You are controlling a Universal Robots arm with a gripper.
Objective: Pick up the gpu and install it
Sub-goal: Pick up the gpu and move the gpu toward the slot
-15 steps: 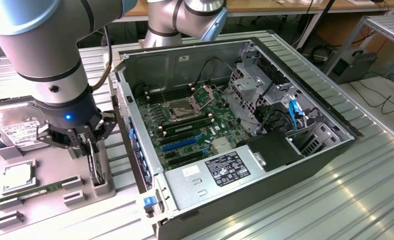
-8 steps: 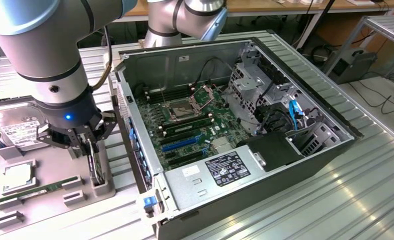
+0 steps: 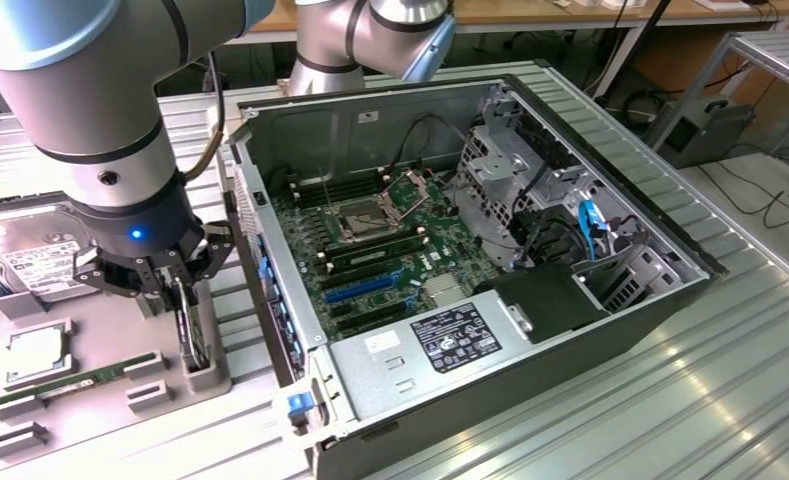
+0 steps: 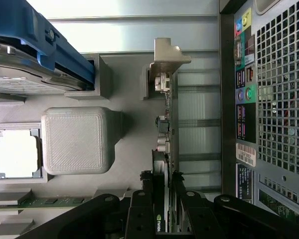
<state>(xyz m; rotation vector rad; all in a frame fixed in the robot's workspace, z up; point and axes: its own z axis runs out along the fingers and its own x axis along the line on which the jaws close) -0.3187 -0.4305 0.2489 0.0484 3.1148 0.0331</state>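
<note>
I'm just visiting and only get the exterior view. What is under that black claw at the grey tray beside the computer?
Observer: The gpu. The wrist view shows it standing on edge in a slot of the tray.
Visitor: Is it grabbed?
Observer: The fingers press against both its faces, and it sits in the slot.
Visitor: Anything else I miss?
Observer: The computer's back panel, with coloured sockets, runs alongside the gpu.
</note>
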